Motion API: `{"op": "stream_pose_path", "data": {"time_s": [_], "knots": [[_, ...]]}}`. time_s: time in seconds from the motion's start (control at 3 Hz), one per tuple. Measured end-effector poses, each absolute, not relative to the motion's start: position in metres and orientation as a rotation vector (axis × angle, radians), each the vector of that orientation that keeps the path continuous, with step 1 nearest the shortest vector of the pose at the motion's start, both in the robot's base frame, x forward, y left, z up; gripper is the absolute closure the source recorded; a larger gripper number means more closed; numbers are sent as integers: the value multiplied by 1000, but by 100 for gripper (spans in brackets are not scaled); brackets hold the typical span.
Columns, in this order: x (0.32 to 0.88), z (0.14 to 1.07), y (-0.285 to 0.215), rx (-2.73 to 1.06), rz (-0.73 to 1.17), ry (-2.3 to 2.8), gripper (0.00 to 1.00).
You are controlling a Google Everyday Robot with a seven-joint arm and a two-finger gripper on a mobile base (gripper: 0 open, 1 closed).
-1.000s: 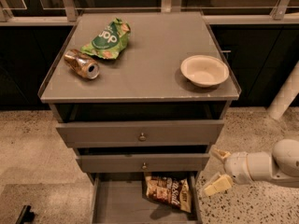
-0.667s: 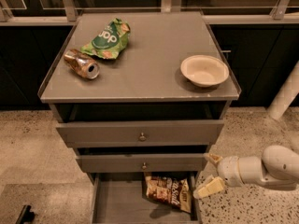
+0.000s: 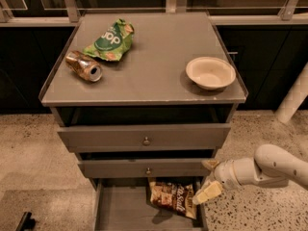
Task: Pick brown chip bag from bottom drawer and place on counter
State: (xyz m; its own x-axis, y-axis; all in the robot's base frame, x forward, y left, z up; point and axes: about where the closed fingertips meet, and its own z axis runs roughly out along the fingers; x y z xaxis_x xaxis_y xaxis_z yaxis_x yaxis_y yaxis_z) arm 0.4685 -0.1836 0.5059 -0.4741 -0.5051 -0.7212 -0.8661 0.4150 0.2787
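Observation:
The brown chip bag point(image 3: 172, 197) lies in the open bottom drawer point(image 3: 120, 210), against its right side near the back. My gripper point(image 3: 206, 179) comes in from the right on a white arm and sits at the drawer's right edge, just right of the bag. Its two cream fingers are spread apart and hold nothing. The grey counter point(image 3: 154, 76) is above, over two knobbed drawers.
On the counter lie a green chip bag point(image 3: 109, 42) and a tipped can point(image 3: 84, 66) at the left, and a cream bowl point(image 3: 210, 72) at the right. The middle drawer point(image 3: 144, 167) overhangs the back of the bottom drawer. A white post point(image 3: 293, 100) stands at the right.
My gripper and arm have moved left, from beside the cabinet to the bottom drawer's right edge next to the brown bag. The bag has not moved.

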Motion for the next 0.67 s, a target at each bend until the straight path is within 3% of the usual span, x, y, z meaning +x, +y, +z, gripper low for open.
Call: {"op": "stream_pose_path", "data": {"time_s": [0.67], "knots": [[469,480,-163,-1095,1004,1940,0]]}}
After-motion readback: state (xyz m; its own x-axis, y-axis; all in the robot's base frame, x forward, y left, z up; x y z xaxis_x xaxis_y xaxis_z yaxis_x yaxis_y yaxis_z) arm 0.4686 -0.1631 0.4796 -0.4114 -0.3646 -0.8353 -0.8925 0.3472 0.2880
